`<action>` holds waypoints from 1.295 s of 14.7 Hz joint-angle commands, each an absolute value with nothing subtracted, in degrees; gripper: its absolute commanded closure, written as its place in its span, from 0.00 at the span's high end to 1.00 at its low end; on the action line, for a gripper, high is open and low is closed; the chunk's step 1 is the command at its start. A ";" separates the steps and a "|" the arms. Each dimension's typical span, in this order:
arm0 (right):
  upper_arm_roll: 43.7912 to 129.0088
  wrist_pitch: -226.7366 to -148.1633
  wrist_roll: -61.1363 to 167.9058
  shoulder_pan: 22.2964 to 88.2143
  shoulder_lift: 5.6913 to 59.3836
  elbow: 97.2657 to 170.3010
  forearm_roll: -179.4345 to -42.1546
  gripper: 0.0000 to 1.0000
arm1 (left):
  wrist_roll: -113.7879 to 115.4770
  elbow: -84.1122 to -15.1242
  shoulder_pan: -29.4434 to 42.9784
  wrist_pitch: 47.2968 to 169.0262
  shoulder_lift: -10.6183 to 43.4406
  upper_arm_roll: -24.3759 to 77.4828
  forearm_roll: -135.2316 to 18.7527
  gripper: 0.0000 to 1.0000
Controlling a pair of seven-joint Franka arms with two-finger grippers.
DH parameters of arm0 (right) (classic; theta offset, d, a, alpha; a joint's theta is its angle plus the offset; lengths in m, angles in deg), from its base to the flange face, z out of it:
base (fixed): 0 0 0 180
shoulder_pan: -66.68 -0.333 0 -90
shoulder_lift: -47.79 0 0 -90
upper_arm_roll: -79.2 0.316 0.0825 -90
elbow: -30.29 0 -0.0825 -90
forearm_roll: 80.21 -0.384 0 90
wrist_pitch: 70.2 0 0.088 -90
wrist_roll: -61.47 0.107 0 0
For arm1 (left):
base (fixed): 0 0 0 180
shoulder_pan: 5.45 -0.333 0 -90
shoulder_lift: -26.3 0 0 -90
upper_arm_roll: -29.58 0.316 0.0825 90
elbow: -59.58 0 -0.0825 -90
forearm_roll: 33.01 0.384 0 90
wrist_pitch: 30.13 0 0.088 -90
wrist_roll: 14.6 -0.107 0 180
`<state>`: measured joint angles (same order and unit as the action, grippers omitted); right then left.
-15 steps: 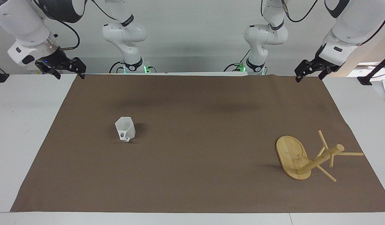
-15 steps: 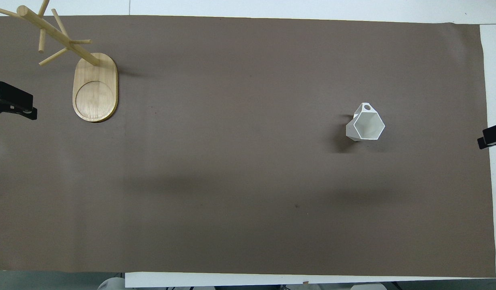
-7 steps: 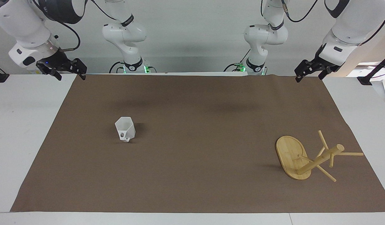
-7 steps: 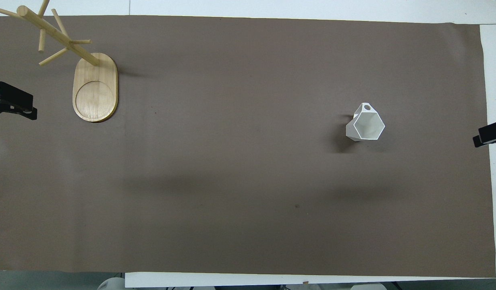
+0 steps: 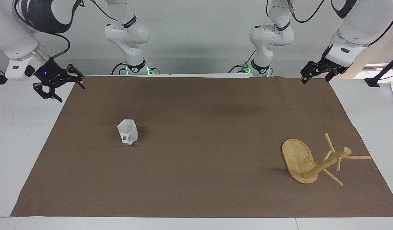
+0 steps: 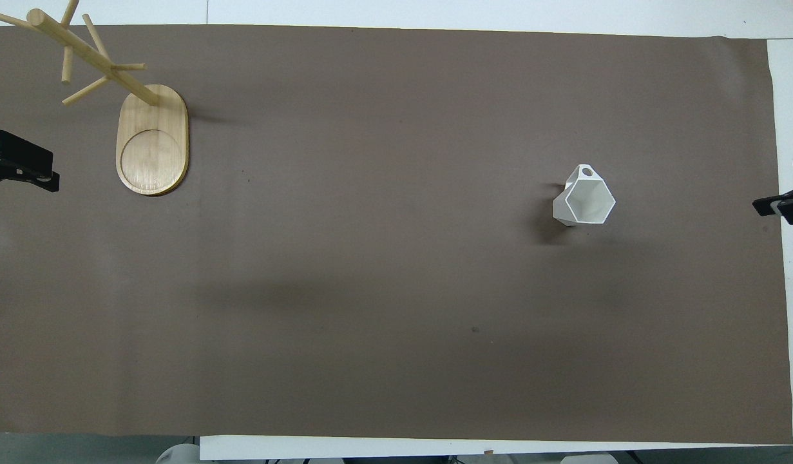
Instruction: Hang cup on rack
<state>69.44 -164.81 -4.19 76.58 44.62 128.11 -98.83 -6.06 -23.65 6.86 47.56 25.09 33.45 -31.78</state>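
Nearby, cup (image 5: 127, 131) amid bare mat (image 5: 202, 127)

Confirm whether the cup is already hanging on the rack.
No, the cup stands on the brown mat, well apart from the rack, with no gripper touching it.

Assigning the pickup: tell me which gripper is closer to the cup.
Right. The right gripper is up at the cup's end of the table; the left gripper waits at the rack's end.
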 commanded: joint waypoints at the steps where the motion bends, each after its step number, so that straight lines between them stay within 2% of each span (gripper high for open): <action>1: 69.53 -166.36 -29.34 81.87 39.11 130.39 -110.75 1.00 | -6.07 -25.15 6.94 47.39 26.47 33.18 -30.73 1.00; 3: 69.53 -166.36 -42.35 84.77 35.94 133.29 -117.70 1.00 | -6.07 -25.15 6.94 47.39 26.56 33.36 -30.73 1.00; 5: 69.62 -164.96 -55.01 88.37 29.90 135.14 -127.35 1.00 | -6.07 -25.15 6.94 47.39 26.56 33.19 -30.73 1.00; 10: 70.32 -158.19 -80.44 88.57 15.38 136.73 -143.64 1.00 | -6.07 -25.15 6.94 47.39 26.47 33.19 -30.73 1.00; 14: 72.43 -158.09 -83.37 85.50 14.30 137.78 -145.95 1.00 | -6.07 -25.15 6.94 47.39 26.47 33.19 -30.73 1.00; 19: 75.42 -156.95 -90.92 85.14 15.01 140.15 -145.95 1.00 | -6.07 -25.15 6.94 47.39 26.47 33.18 -30.73 1.00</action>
